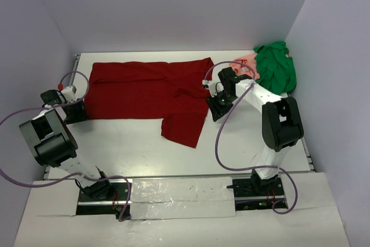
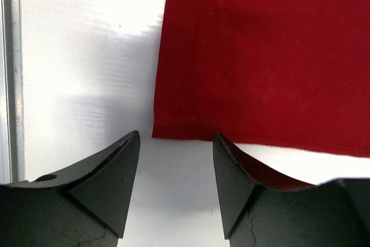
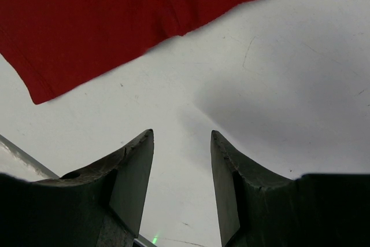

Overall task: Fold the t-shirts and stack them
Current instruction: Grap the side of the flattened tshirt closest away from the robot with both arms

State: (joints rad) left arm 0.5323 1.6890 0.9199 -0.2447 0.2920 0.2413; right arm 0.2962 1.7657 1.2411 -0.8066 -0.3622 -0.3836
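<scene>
Both arms reach low over the table [image 1: 231, 148], the left gripper [image 2: 176, 138] open at the near left corner of the maroon t-shirt [image 1: 139, 91], the right gripper [image 3: 182, 135] likewise parted and empty beside its right edge, the shirt spread flat mid-table, the green t-shirt [image 1: 276, 69] and pink t-shirt [image 1: 244, 62] bunched at the far right.

— How was the maroon shirt [image 1: 144, 88] made out?
— As soft, matt cloth with a stitched hem. The green shirt [image 1: 276, 67] and the salmon-pink shirt [image 1: 244, 62] were seen as matt cloth too.
— And the desk [image 1: 144, 148]?
— A smooth white surface, faintly glossy and lightly scratched, was seen. Matt black plastic, finely cracked, was noted on the jaws of the left gripper [image 2: 176, 134] and the right gripper [image 3: 182, 132].
</scene>
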